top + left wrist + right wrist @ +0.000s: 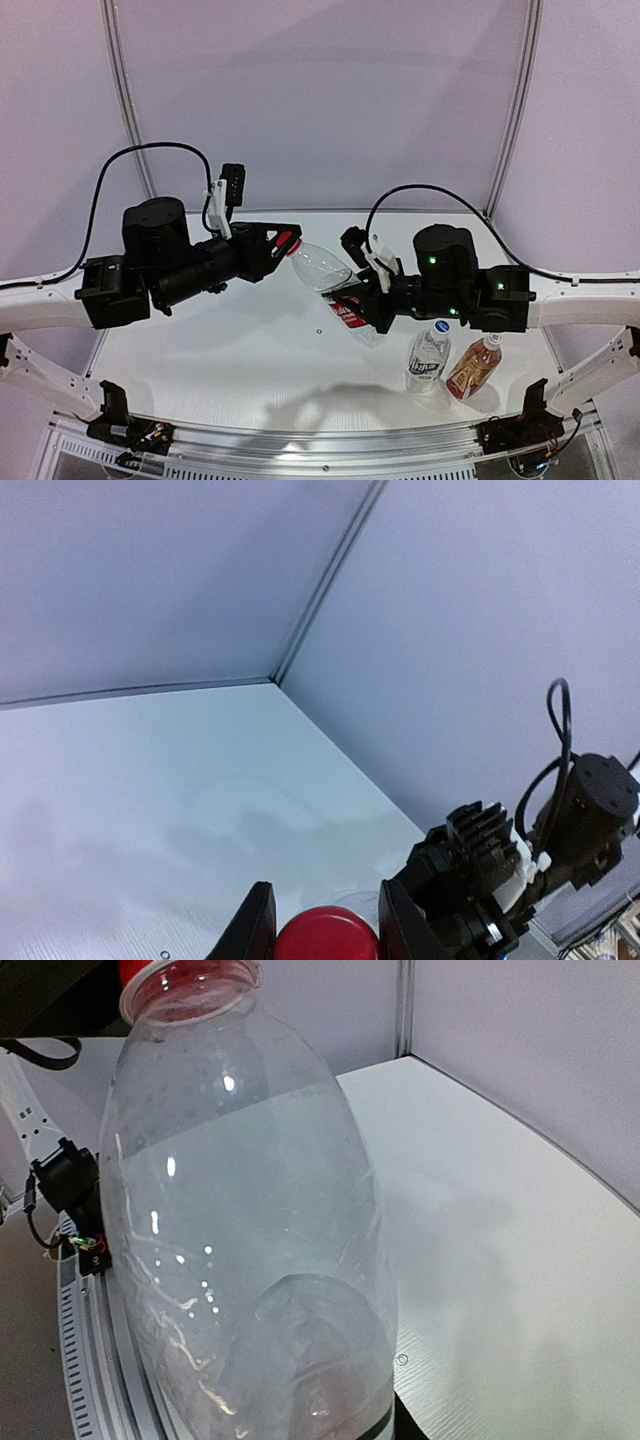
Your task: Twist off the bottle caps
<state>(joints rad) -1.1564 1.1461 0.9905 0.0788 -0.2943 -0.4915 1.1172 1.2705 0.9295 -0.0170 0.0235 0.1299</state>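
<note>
Step in hand, judged: loosening first cap. The left gripper (283, 240) is clamped on the red cap (326, 938). The right gripper (367, 306) clamps the red-label bottle (325, 270) above counter centre, neck toward 10 o'clock. Next: twist left wrist, bottle braced.

Overhead, one camera is looking down across my bench (250, 350); both wrist cameras are sitting close, sharing the red cap (325, 935).

Bright, even, soft light from overhead. Faint blurry shadows on near surface (250, 350). Small glints on clear bottle (250, 1260); close-up slightly soft.
</note>
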